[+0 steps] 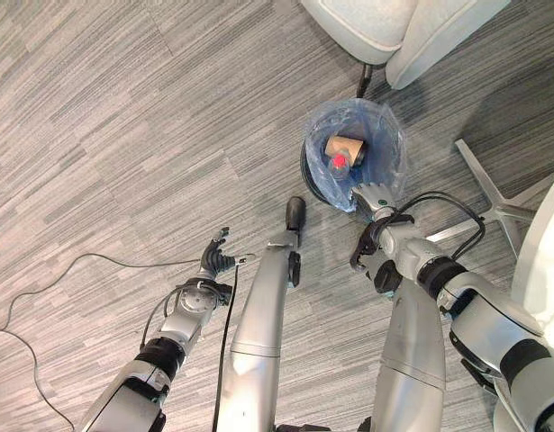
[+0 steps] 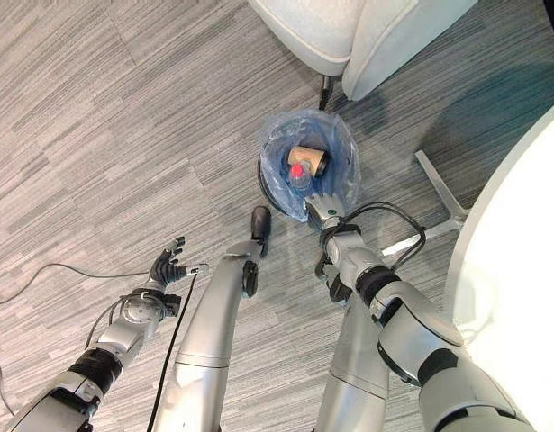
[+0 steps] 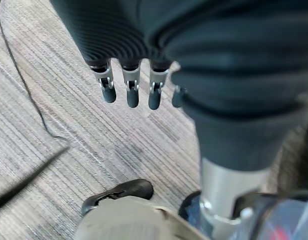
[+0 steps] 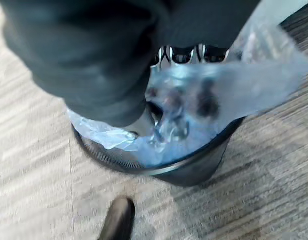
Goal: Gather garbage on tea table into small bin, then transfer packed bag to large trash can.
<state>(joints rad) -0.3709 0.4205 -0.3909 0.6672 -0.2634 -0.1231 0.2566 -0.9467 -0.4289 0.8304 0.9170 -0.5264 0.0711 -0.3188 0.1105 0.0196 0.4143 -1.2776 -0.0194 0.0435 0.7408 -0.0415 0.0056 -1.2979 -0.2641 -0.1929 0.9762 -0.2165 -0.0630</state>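
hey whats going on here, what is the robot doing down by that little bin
The robot is reaching its right hand down to the small bin on the carpet, at the near rim of its blue plastic bag. Its fingers reach into the plastic, so the grip is unclear. A brown box and a red-capped bottle already lie inside. The left hand hovers open over the floor, holding nothing. A light armchair stands just beyond.

Small bin (image 1: 323,184) with blue bag (image 1: 385,135): open carpet (image 1: 123,135) on its left. Armchair leg (image 1: 364,81) just behind. Metal chair base (image 1: 493,202) near its right. Right hand (image 1: 371,196) at near rim.
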